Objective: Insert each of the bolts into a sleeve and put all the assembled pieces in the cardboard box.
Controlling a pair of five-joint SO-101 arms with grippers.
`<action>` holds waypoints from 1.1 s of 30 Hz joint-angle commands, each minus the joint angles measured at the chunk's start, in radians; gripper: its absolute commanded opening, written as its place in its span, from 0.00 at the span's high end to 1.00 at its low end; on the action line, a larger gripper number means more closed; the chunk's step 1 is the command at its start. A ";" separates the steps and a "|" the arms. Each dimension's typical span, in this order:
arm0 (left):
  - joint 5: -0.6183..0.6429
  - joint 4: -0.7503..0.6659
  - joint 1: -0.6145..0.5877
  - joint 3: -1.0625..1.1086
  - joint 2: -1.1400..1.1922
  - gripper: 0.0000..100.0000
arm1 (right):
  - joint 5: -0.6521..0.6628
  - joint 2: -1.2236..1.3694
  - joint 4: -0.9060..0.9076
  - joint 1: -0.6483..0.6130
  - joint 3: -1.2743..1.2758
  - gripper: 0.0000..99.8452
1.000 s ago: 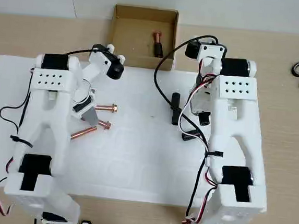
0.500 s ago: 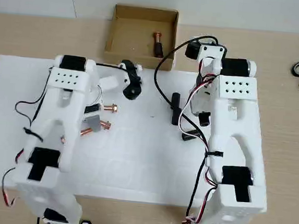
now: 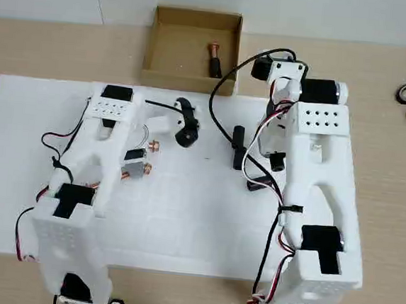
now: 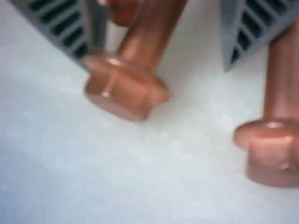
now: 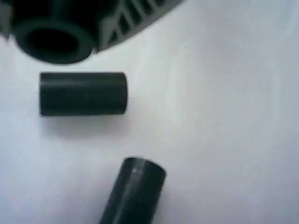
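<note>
The left pincer (image 4: 161, 58) is low over the white foam sheet (image 3: 183, 221) and stands open. Its two ribbed fingers (image 4: 60, 23) are on both sides of the shaft of a copper bolt (image 4: 124, 91); one finger touches the shaft, the other is apart from it. A second bolt (image 4: 268, 149) lies just beside, outside the pincer. The right pincer (image 3: 277, 160) is closed on a black sleeve (image 5: 51, 39), seen from its hollow end. Under this pincer a lying sleeve (image 5: 83, 93) and a further sleeve (image 5: 133, 191) rest near each other, not touching. Beyond both pincers the cardboard box (image 3: 158, 55) holds one assembled piece (image 3: 214, 59)
</note>
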 commanded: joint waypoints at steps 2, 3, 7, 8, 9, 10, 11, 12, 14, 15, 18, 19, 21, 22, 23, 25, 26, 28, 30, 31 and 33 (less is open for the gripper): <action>-0.005 -0.015 0.006 -0.038 0.008 0.89 | 0.005 -0.058 0.004 -0.048 -0.048 1.00; -0.002 -0.014 0.006 -0.038 0.008 0.90 | 0.006 -0.058 0.004 -0.054 -0.048 1.00; 0.049 -0.014 0.021 -0.038 0.002 0.96 | 0.008 -0.058 0.004 -0.061 -0.048 1.00; 0.058 -0.012 0.029 -0.038 0.002 0.98 | 0.008 -0.058 0.004 -0.061 -0.048 1.00; 0.063 -0.008 0.035 -0.038 0.000 1.00 | 0.008 -0.058 0.004 -0.059 -0.048 1.00; 0.069 0.005 0.043 -0.042 0.000 1.00 | 0.008 -0.058 0.004 -0.059 -0.048 1.00; 0.080 0.021 0.049 -0.053 -0.002 0.99 | 0.008 -0.059 0.004 -0.059 -0.048 1.00; 0.095 0.044 0.055 -0.068 -0.008 0.99 | 0.008 -0.059 0.004 -0.058 -0.048 1.00; 0.123 0.084 0.069 -0.104 -0.023 0.99 | 0.008 -0.064 0.004 -0.056 -0.048 1.00; 0.132 0.101 0.077 -0.120 -0.034 0.99 | 0.008 -0.064 0.005 -0.056 -0.048 1.00; 0.169 0.160 0.100 -0.174 -0.072 0.99 | 0.008 -0.064 0.007 -0.054 -0.048 1.00; 0.183 0.180 0.107 -0.191 -0.089 0.99 | 0.008 -0.065 0.007 -0.054 -0.048 1.00; 0.215 0.227 0.121 -0.225 -0.132 0.99 | 0.009 -0.065 0.008 -0.054 -0.049 1.00; 0.235 0.250 0.127 -0.246 -0.155 0.99 | 0.009 -0.067 0.008 -0.053 -0.049 1.00; 0.265 0.270 0.127 -0.268 -0.181 0.99 | 0.009 -0.067 0.010 -0.053 -0.052 1.00; 0.351 0.299 0.123 -0.306 -0.232 0.99 | 0.009 -0.087 0.010 -0.054 -0.052 1.00; 0.404 0.299 0.117 -0.317 -0.262 0.99 | 0.006 -0.116 0.010 -0.054 -0.054 1.00; 0.532 0.299 0.078 -0.320 -0.334 0.99 | 0.005 -0.208 0.010 -0.054 -0.054 1.00; 0.641 0.299 0.032 -0.318 -0.404 0.99 | 0.005 -0.311 0.010 -0.054 -0.052 1.00; 0.675 0.299 0.005 -0.317 -0.436 0.99 | 0.006 -0.364 0.010 -0.054 -0.052 1.00; 0.710 0.299 -0.035 -0.317 -0.496 0.99 | 0.005 -0.461 0.010 -0.058 -0.048 1.00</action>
